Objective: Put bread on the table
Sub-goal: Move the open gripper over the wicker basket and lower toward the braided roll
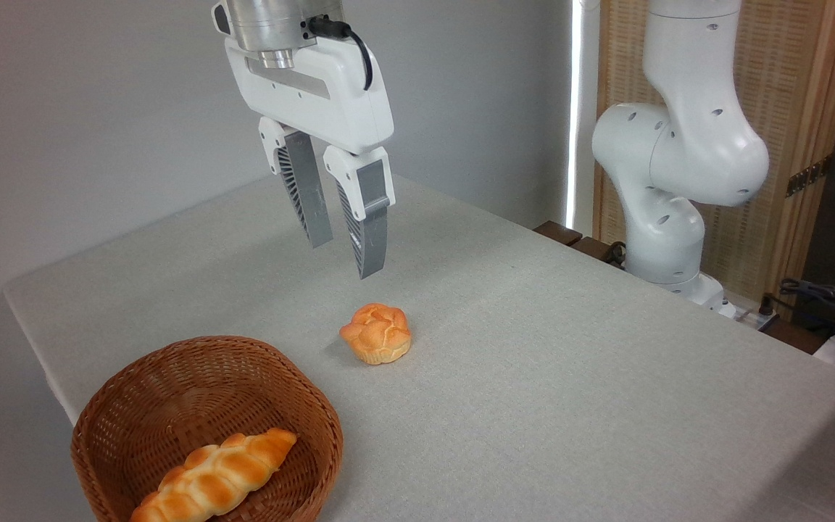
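Stretching across most of the view, the table [533, 348] is lying under its light grey-beige woven cloth, with its far edge running against the grey wall and its left corner showing at mid-left. Wide bare cloth is lying open through the middle and toward the right edge. Beyond the far right edge, the white Panda arm [678, 159] is standing on its base in front of a slatted wooden screen [787, 87], with dark cables [823, 297] bunching near the right corner.

Sitting at the near left edge, the brown wicker basket [120, 406] is reaching out of the picture at the bottom. The gripper [349, 254] is hanging well above the cloth, over the middle of the table toward the far edge, its two ribbed grey fingers [370, 217] standing wide apart and gripping nothing.

The bread [214, 475], a braided golden-orange loaf, is lying slantwise inside the basket, touching its floor. A small round cracked-top bun [376, 333] is resting on the cloth between basket and gripper, near the basket but apart from it.
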Available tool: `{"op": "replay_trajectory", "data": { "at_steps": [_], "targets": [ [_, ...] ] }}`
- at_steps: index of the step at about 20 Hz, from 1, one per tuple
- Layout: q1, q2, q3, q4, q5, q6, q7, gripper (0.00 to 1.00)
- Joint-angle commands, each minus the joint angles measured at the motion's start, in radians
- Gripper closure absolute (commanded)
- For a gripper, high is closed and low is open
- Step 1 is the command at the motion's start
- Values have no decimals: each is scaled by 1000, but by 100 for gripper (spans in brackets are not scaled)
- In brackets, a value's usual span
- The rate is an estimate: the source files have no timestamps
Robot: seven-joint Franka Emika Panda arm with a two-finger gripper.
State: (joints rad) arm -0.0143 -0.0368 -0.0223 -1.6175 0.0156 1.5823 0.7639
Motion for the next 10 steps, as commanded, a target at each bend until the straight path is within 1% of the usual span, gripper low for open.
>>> {"op": "replay_trajectory", "data": {
  "at_steps": [1, 4, 7, 10],
  "targets": [
    [-6, 9, 12, 16, -3, 7, -11, 0],
    [-6, 11, 10, 16, -2, 11, -12, 0],
    [-6, 11, 10, 11, -2, 42, -15, 0],
    [-6, 24, 10, 7, 0, 117, -11, 0]
  ]
}}
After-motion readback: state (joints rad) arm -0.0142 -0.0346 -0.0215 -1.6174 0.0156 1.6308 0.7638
